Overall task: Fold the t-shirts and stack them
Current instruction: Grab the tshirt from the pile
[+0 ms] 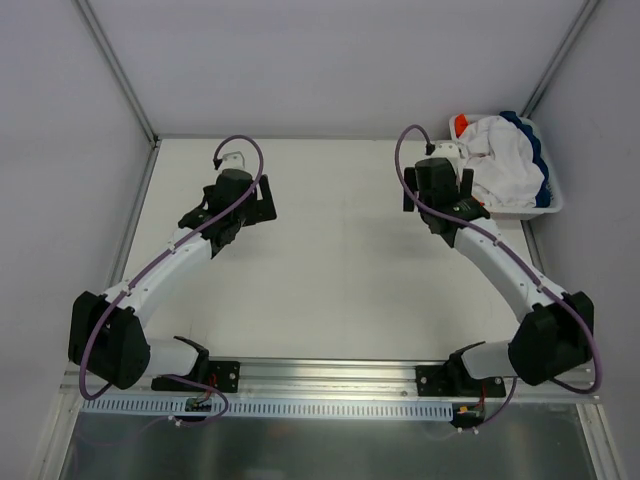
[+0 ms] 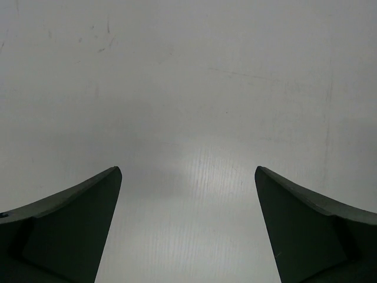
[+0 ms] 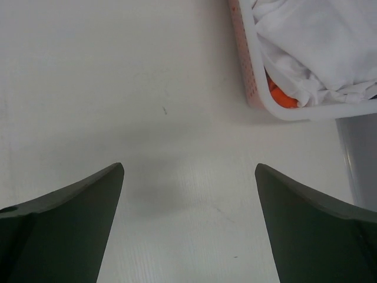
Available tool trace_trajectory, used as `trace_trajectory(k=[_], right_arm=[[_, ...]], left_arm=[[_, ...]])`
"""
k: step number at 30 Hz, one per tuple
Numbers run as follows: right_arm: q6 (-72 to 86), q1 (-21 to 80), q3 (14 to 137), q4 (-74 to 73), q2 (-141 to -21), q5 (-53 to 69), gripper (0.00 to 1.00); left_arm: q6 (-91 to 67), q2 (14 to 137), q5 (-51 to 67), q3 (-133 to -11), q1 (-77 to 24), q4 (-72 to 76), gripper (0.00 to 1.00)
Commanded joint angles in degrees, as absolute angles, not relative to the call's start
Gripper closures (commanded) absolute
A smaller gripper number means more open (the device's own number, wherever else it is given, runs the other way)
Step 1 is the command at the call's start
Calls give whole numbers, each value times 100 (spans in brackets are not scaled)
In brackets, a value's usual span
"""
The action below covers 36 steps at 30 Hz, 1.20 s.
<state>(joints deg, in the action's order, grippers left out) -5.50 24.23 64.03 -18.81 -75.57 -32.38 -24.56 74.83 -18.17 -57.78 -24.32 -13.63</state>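
Observation:
A white t-shirt point(image 1: 505, 162) lies crumpled on top in a white plastic basket point(image 1: 548, 207) at the back right. An orange shirt point(image 1: 460, 124) and a dark blue shirt point(image 1: 528, 135) peek out under it. In the right wrist view the white shirt point(image 3: 318, 41) and a bit of orange cloth point(image 3: 278, 97) show inside the basket point(image 3: 247, 71). My right gripper point(image 1: 437, 192) is open and empty, just left of the basket. My left gripper point(image 1: 243, 200) is open and empty over bare table at the back left; its wrist view shows only the table point(image 2: 188, 88).
Grey walls enclose the table on the left, back and right. The basket sits in the back right corner against the wall. The white table surface point(image 1: 340, 260) lies between the two arms.

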Motion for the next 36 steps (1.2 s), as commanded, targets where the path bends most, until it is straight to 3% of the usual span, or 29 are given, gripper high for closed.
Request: trace_trajectory(k=[1, 5, 8, 16, 20, 22, 35, 36], right_arm=[[-747, 2224, 7030, -1890, -8058, -3902, 1], [-994, 1358, 7714, -1537, -8954, -3193, 0], [-756, 627, 9023, -2019, -10052, -2708, 1], [-977, -297, 12361, -2952, -12415, -2647, 1], [-774, -632, 13085, -3313, -12954, -2014, 2], [-800, -685, 13140, -3383, -13008, -2048, 6], [-703, -686, 11593, -3419, -12199, -2048, 6], [-694, -677, 11541, -3419, -12173, -2030, 12]], left_arm=[[-2259, 7409, -2066, -5880, -2435, -1415, 1], [-2215, 7436, -2118, -5836, -2443, -1406, 1], [-2180, 7365, -2171, -5748, -2435, -1406, 1], [-1969, 7093, -2074, -5467, -2434, -1081, 1], [-1916, 7066, -2127, -5370, -2435, -976, 1], [-1916, 7075, -2127, -5361, -2435, -949, 1], [-2057, 7172, -1925, -5361, -2434, -941, 1], [-2048, 7154, -1925, -5361, -2426, -940, 1]])
